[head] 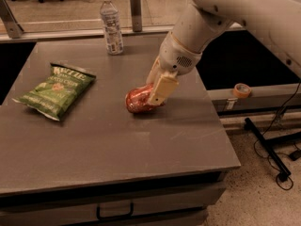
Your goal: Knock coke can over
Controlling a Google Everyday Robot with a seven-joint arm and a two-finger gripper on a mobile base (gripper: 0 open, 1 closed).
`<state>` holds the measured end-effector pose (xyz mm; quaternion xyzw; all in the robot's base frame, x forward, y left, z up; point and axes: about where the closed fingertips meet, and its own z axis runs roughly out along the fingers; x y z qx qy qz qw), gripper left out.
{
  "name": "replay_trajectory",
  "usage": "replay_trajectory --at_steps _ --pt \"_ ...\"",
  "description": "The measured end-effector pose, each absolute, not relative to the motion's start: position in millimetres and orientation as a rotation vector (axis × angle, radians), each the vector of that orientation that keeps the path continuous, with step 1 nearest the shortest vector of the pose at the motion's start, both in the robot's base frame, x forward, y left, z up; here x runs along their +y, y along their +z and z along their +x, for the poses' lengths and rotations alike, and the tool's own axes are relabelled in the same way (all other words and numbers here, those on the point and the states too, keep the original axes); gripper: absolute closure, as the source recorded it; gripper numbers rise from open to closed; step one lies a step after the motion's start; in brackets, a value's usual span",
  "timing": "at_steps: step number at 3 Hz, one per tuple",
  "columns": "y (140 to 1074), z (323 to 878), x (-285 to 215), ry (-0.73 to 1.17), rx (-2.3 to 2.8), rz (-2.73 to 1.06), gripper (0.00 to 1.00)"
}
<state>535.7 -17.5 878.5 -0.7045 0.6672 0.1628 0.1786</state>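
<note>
The red coke can (136,101) is held on its side just above the middle of the grey table (117,149), its end facing left. My gripper (153,94) reaches down from the upper right and is closed around the can's right part. One cream finger (162,87) crosses in front of the can and the other sits behind it. The can's far end is hidden by the fingers.
A clear water bottle (111,25) stands at the table's back edge. A green chip bag (56,89) lies at the left. A tape roll (242,89) rests on a ledge at the right. Cables and a stand leg (275,149) lie on the floor at the right.
</note>
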Motion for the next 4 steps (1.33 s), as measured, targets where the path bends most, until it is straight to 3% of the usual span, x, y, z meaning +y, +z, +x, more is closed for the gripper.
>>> replay_trajectory --at_steps 1,4 --pt "867.8 533.8 -15.1 0.369 1.929 -2.13 0.82" --pt "862.8 530.7 -16.7 0.298 1.978 -2.202 0.13"
